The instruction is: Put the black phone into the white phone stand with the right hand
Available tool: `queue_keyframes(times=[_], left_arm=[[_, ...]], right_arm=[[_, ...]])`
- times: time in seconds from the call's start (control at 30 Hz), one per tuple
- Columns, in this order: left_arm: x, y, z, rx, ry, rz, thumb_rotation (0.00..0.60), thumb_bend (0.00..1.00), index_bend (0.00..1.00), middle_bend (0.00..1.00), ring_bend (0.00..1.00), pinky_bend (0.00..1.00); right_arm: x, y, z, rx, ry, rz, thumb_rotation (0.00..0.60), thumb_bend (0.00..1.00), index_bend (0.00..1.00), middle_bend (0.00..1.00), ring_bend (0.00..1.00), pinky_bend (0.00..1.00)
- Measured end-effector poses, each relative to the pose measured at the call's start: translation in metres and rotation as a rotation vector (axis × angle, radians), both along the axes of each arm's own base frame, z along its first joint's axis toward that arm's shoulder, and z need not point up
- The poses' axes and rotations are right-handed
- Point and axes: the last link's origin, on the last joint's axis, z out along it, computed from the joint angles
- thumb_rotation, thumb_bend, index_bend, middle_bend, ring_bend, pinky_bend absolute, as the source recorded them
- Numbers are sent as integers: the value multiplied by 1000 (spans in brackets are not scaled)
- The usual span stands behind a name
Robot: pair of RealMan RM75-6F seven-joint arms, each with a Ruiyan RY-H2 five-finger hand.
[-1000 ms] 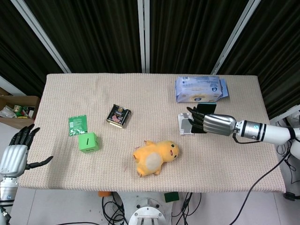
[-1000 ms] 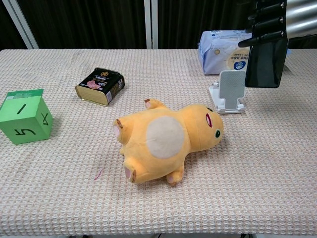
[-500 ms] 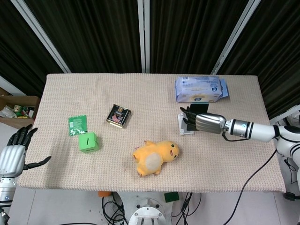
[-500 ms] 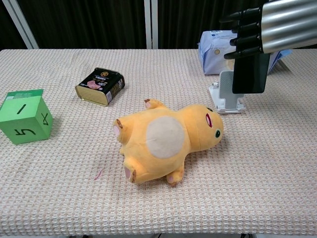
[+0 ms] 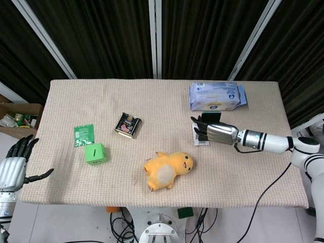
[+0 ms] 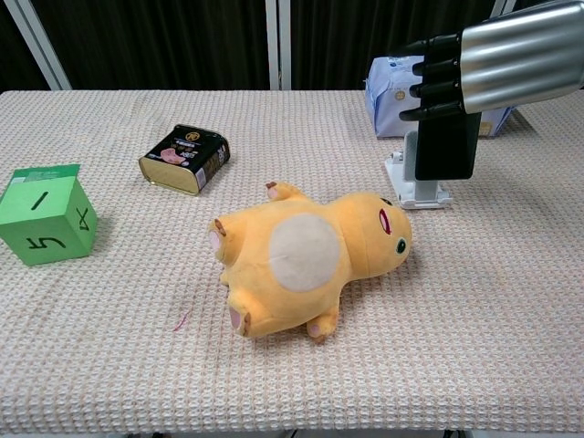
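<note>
Flat black phone [image 6: 444,144] held upright by the right hand [image 6: 497,69], directly over the white plastic phone stand [image 6: 417,189].

The phone covers most of the stand's back plate, so whether it touches the stand cannot be told; its top is hidden under the dark fingers [image 6: 436,88], which stretch left across it. The stand sits a little right of the counter's [image 5: 152,101] middle, just in front of a pale blue tissue pack [image 5: 215,95], with a yellow plush toy [image 6: 306,255] close to its front-left. The left hand [image 5: 14,167] hangs off the counter's left edge, fingers apart, holding nothing.
</note>
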Motion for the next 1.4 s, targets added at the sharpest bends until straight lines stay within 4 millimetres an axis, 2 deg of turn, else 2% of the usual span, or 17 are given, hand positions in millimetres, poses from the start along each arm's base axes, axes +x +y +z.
queue_keyframes(times=[0.67,0.97,1.1,1.2,1.27,1.4], left_arm=[[-10,-2,3,16,15,20,361,72,109,43,16,139],[-12,-2,2,15,14,28,367,73,108,43,16,139],[-15,-2,2,9,14,37,368,73,108,43,16,138],[-15,-2,2,13,14,37,366,73,109,43,16,138],[-14,-2,3,15,14,37,366,73,109,43,16,139],[-14,-2,4,15,14,38,371,73,109,43,16,139]], right_arm=[[0,0,-22,23,10,-16,600,622,154,498,503,0],[-4,1,-26,31,23,-25,600,622,154,488,494,0],[-3,2,-30,36,10,-30,600,625,193,472,478,0],[-2,2,-31,37,7,-29,600,623,158,445,459,0],[-1,2,-31,37,9,-28,600,605,85,407,412,0],[-2,0,-31,31,25,-32,600,522,0,246,178,0]])
